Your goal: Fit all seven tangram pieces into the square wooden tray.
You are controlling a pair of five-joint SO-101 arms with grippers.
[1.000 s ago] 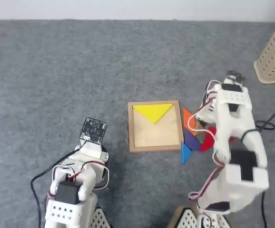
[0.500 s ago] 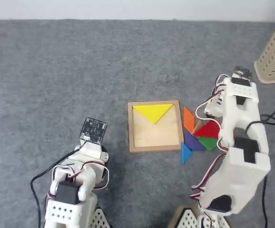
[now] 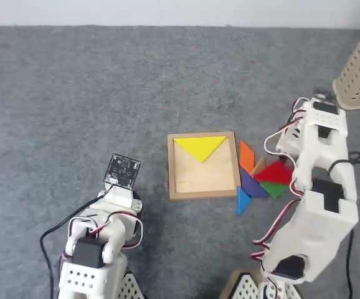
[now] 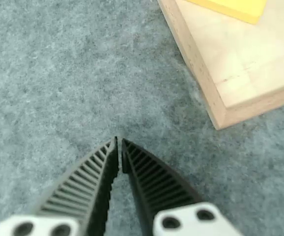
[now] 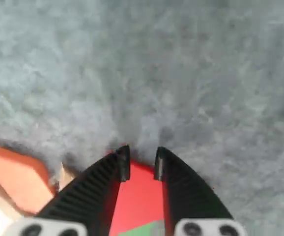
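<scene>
1. Tray holds the yellow piece; other pieces lie just beside it.
2. Left gripper: jaws closed, empty, near tray corner.
3. Right gripper: jaws slightly apart over red piece.

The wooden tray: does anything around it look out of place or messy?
Nothing looks damaged. Only the yellow triangle sits in the tray; the orange piece, purple piece, blue piece, red piece and green piece lie crowded together on the carpet beside it.
</scene>
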